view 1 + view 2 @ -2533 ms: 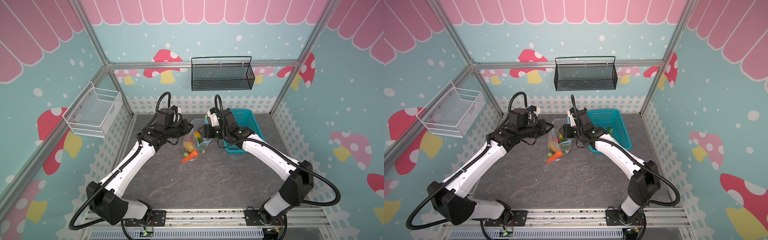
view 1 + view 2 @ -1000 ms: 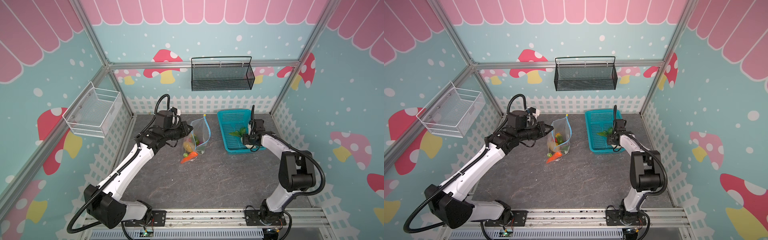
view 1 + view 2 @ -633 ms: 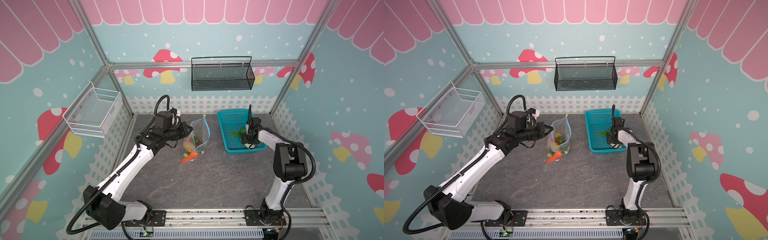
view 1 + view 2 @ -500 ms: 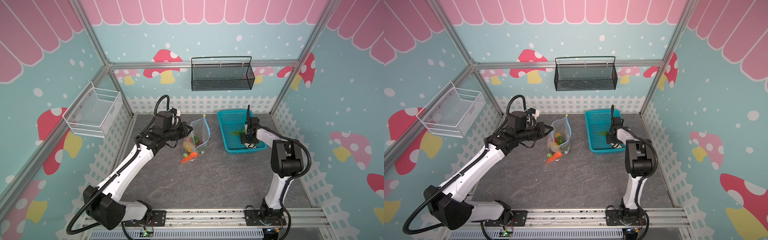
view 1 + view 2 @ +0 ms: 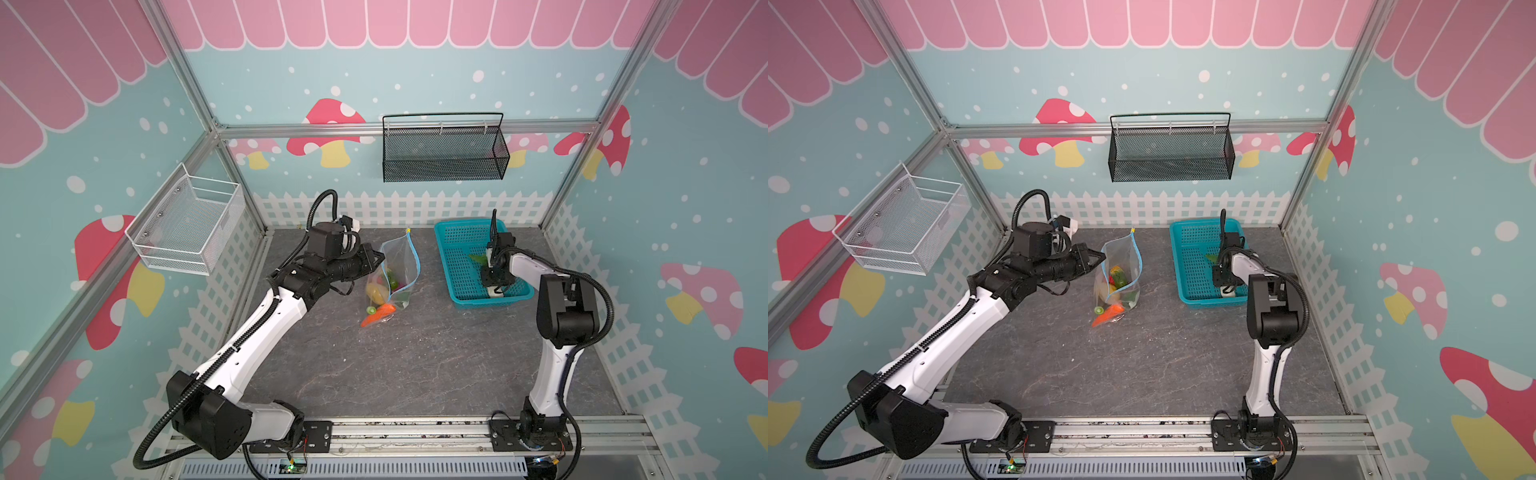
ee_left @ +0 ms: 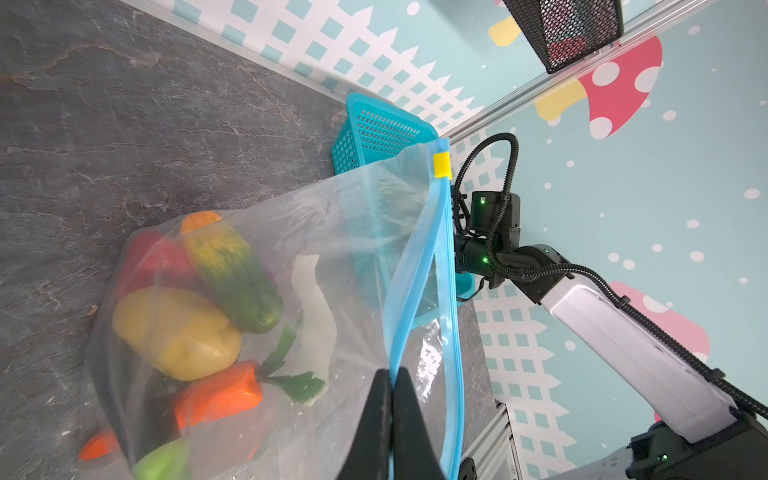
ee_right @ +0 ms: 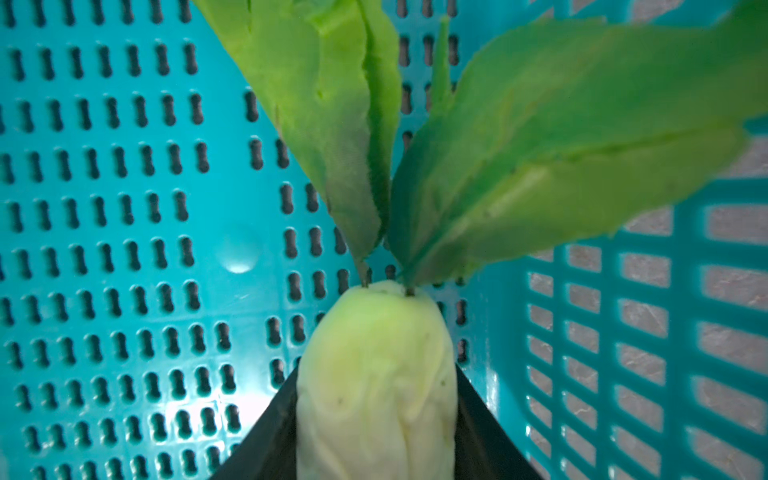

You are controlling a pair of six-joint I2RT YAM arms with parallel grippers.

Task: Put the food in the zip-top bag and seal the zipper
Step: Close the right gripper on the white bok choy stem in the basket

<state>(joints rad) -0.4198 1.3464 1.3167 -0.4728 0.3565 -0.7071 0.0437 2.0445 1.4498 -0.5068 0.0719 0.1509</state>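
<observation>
The zip-top bag (image 5: 397, 266) stands open on the grey floor, its light blue zipper (image 6: 419, 270) ending in a yellow slider (image 6: 441, 164). My left gripper (image 6: 391, 374) is shut on the bag's near rim and holds it up. Food lies inside the bag: a yellow piece (image 6: 174, 332), an orange carrot (image 6: 216, 395), a green-yellow squash (image 6: 232, 278) and something red (image 6: 145, 262). My right gripper (image 7: 376, 415) is down in the turquoise basket (image 5: 461, 266). Its black fingers press both sides of the white leafy radish (image 7: 374, 374).
A black mesh basket (image 5: 442, 151) hangs on the back wall. A white wire basket (image 5: 187, 226) hangs on the left wall. The turquoise basket sits at the back right, close to the white fence and the right wall.
My right arm left the bag's mouth, swung to the turquoise basket and lowered into it. Its jaws then narrowed onto the radish. The left gripper has kept its hold on the bag.
</observation>
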